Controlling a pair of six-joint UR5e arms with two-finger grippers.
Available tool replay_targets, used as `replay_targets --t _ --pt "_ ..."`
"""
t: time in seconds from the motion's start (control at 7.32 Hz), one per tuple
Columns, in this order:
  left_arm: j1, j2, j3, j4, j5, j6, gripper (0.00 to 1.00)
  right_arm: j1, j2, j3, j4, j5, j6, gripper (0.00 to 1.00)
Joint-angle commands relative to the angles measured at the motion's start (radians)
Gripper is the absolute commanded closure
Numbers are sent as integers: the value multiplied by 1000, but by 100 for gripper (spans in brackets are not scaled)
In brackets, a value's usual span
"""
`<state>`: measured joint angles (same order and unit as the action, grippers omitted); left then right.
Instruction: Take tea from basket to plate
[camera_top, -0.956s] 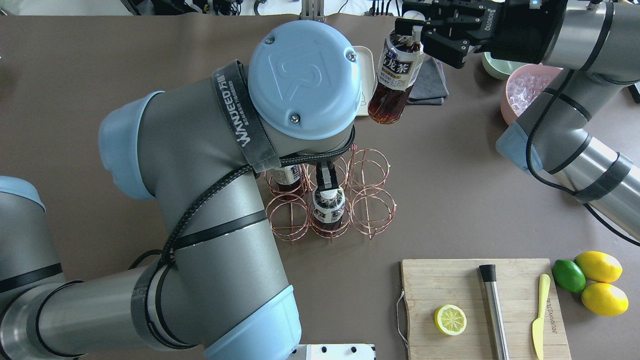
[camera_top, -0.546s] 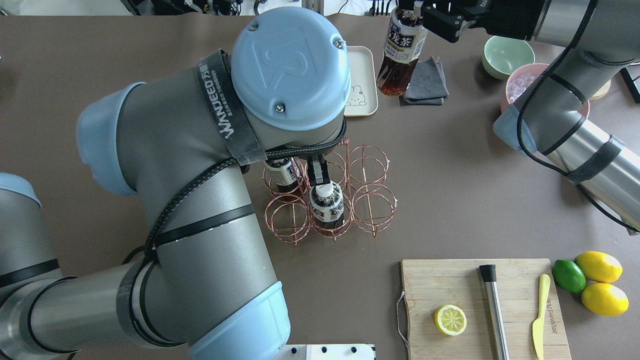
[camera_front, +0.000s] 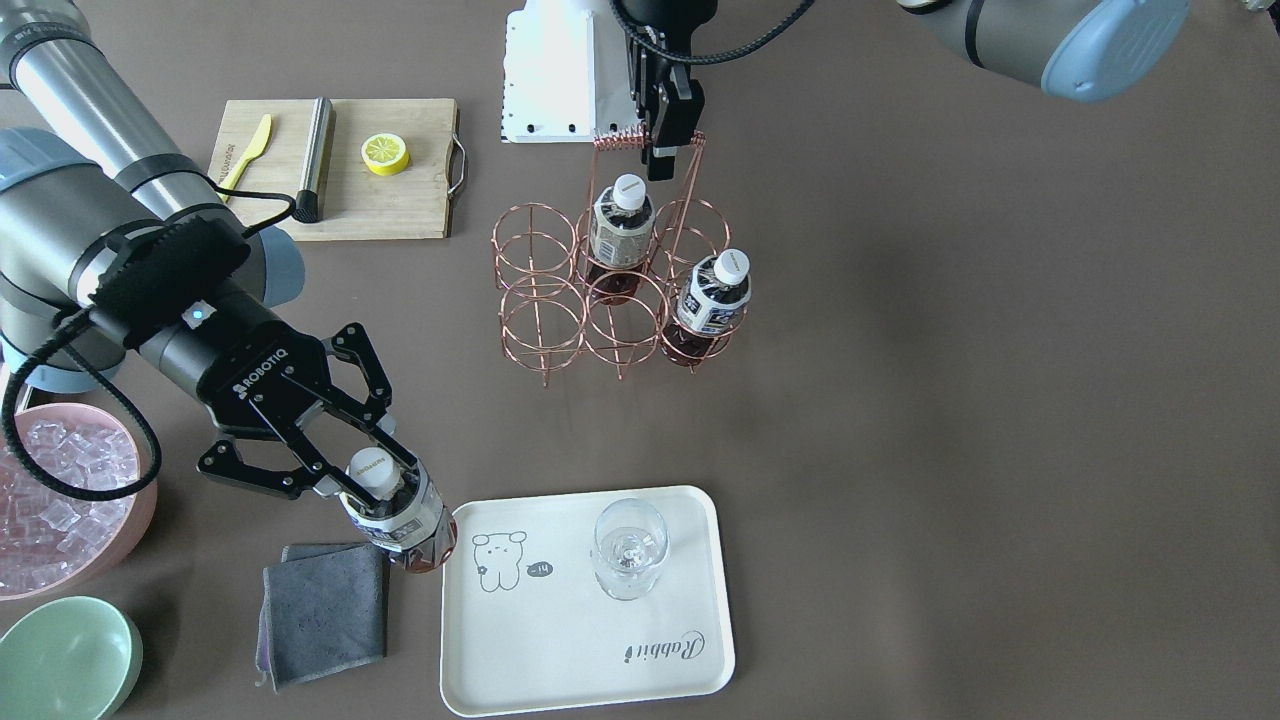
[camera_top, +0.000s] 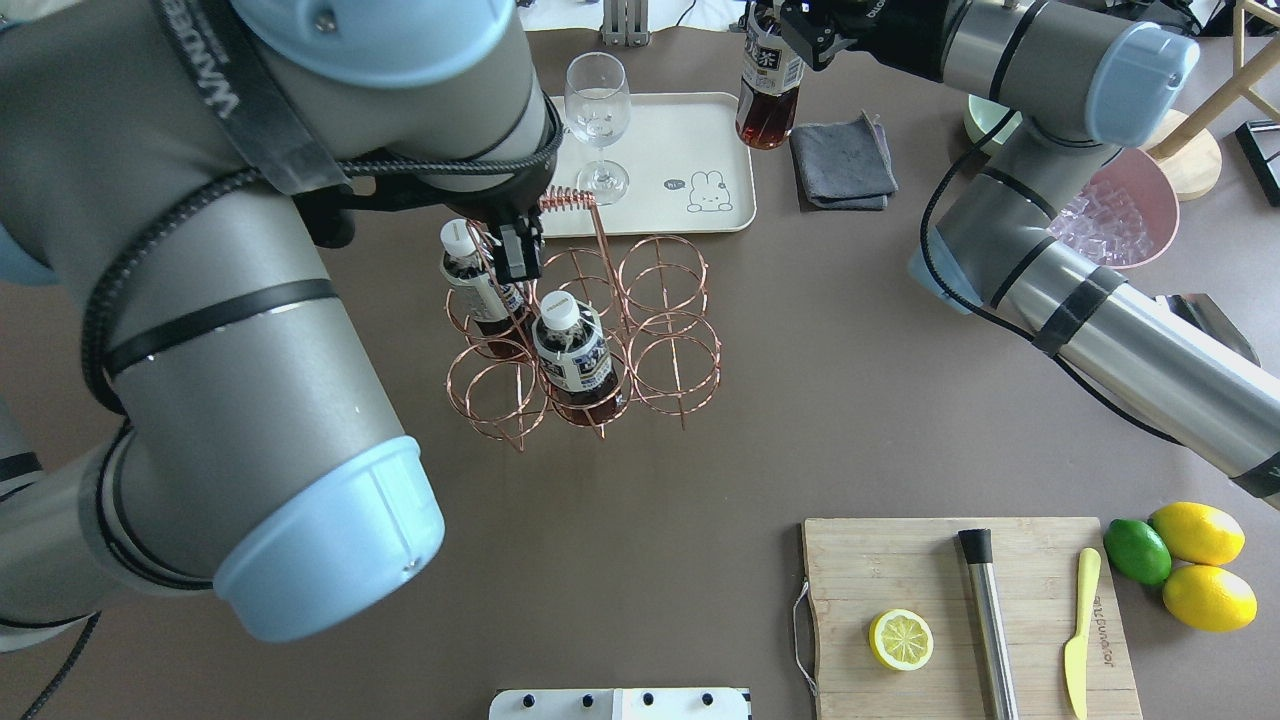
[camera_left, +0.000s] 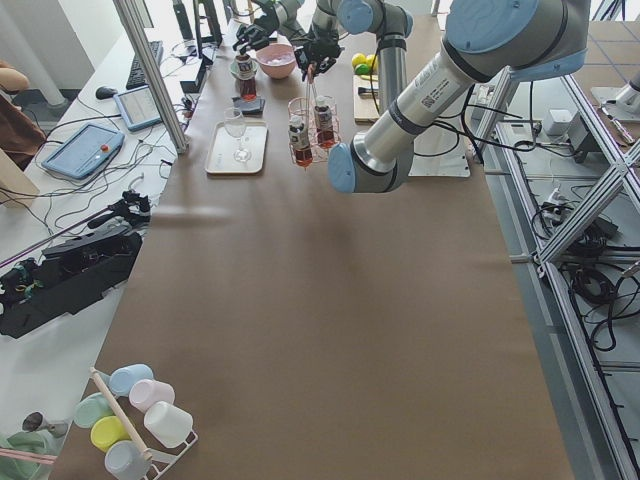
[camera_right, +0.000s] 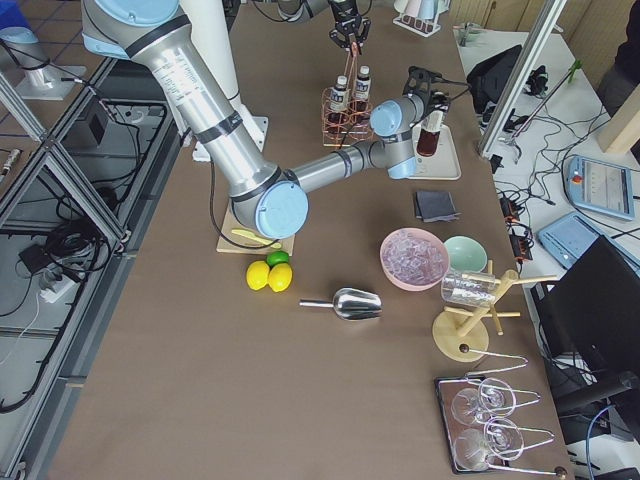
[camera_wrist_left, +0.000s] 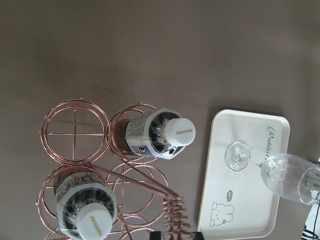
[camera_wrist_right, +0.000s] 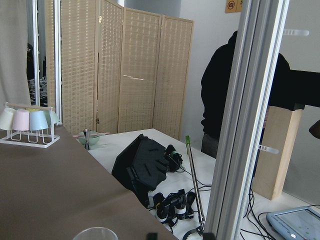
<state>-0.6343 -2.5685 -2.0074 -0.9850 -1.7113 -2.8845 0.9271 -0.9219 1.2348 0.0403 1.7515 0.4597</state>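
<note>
My right gripper (camera_front: 375, 478) (camera_top: 785, 30) is shut on the neck of a tea bottle (camera_front: 405, 530) (camera_top: 765, 90) and holds it tilted at the edge of the cream plate (camera_front: 560, 650) (camera_top: 690, 130), next to a grey cloth. Whether the bottle touches down I cannot tell. The copper wire basket (camera_front: 530, 290) (camera_top: 660, 290) holds two more tea bottles (camera_front: 618, 235) (camera_front: 708, 300), which also show in the left wrist view (camera_wrist_left: 160, 137). My left gripper (camera_front: 662, 165) (camera_top: 518, 262) is shut on the basket's coiled handle (camera_top: 565, 200).
A clear glass (camera_front: 628, 548) stands on the plate. A grey cloth (camera_front: 320, 610), a pink bowl of ice (camera_front: 20, 585) and a mint bowl (camera_front: 65, 655) lie beside it. A cutting board (camera_front: 400, 205) with a lemon half, knife and metal rod lies past the basket.
The basket has shifted left and toward the plate together with my left gripper. My right gripper has carried its bottle further toward the plate's edge.
</note>
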Motion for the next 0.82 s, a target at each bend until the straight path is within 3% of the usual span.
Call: replay_targets --t 0.0,0.27,0.68 --pt "-178 133 -34 -16 -115 114 100 -101 64 -142 39 -212 -6 100" --pt "-286 239 -28 -93 -148 264 100 -151 96 -242 90 -329 -6 100" --pt "-395 376 -8 -226 -162 523 100 -166 144 -348 148 -383 -6 100"
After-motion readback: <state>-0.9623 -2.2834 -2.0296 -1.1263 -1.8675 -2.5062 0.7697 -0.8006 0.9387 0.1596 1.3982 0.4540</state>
